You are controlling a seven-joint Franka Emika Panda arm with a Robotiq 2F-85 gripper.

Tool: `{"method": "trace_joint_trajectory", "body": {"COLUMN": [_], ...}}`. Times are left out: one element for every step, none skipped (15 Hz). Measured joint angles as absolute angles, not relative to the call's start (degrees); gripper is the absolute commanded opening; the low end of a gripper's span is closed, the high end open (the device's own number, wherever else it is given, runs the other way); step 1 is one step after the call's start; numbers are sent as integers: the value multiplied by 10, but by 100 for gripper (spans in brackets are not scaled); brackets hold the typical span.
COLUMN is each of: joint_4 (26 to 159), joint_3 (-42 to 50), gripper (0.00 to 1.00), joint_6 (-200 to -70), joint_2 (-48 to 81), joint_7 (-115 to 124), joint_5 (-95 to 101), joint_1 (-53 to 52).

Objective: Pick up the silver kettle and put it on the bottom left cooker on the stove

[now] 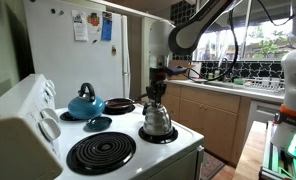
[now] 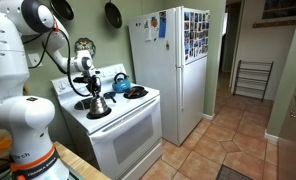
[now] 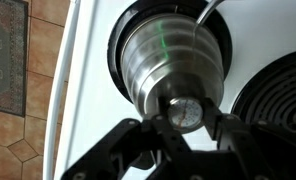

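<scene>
Hanging straight down over the stove in an exterior view, the gripper meets the dark lid knob of the silver kettle. The kettle stands upright on the bottom left cooker, whose rim shows around its base. The larger coil burner lies near, at the kettle's 8 o'clock. A blue kettle stands at 10 o'clock, farther back, with a black pan at 11 o'clock. A white refrigerator stands behind the range.

In an exterior view from across the kitchen, the stove stands at 9 o'clock of the refrigerator. The silver kettle sits on the near corner of the cooktop, with the gripper directly above it at 12 o'clock. The blue kettle and the pan are at about 2 o'clock of it. Contact between gripper and knob is too small to judge here.

The wrist view looks down on the silver kettle, which covers most of the bottom left cooker. The gripper enters from 6 o'clock, its dark fingers blurred to either side of the lid knob. They clasp the knob. The larger coil burner is at 3 o'clock, and the white stove top at 9 o'clock.
</scene>
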State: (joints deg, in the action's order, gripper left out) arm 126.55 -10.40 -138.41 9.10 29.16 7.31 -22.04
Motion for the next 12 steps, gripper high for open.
{"method": "trace_joint_trajectory", "body": {"joint_4": [1268,1268,1269,1269,1269,1269,1270,1271,1271,1273,1274,1275], "joint_3": [-105,-107,-108,-108,-109,-109,-110,-110,-111,-113,-114,-115], "gripper": [14,14,14,14,14,14,14,14,14,14,14,14], "joint_6": [-1385,-1385,-1385,-1385,-1385,-1386,-1387,-1388,-1388,-1388,-1388,-1388], "joint_2": [91,91,91,91,91,91,91,91,91,91,91,90], "joint_7": [292,292,292,292,292,292,292,292,291,291,291,291], "joint_5": [72,72,72,72,72,71,70,69,68,68,68,68], "joint_1": [-219,-218,-217,-217,-216,-216,-215,-215,-215,-215,-214,-214]}}
